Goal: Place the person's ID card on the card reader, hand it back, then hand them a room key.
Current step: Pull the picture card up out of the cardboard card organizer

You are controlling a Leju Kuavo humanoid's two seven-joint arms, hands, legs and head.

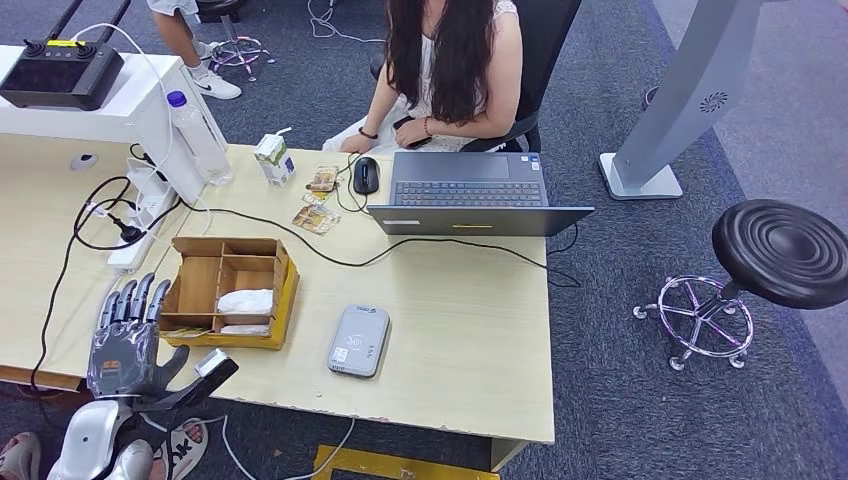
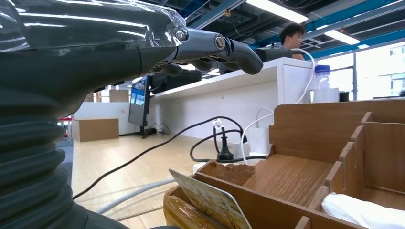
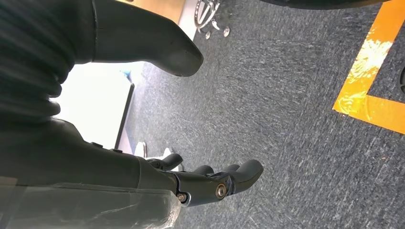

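The left hand (image 1: 128, 335) hovered flat at the desk's near edge, fingers stretched apart, holding nothing, just beside the wooden organizer (image 1: 228, 290). The right hand (image 3: 210, 183) hung above carpet, loosely spread, empty. Farther right on the desk lay the grey card reader (image 1: 358, 340), bare-topped.

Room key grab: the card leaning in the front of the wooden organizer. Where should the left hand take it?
Probably by the raised upper corner of the card. It stands tilted against the wooden organizer's front wall, so that edge is free on both faces while the lower part is hidden. The left hand sits open just beside the box; coming in from that near side and pinching across the faces looks easiest.
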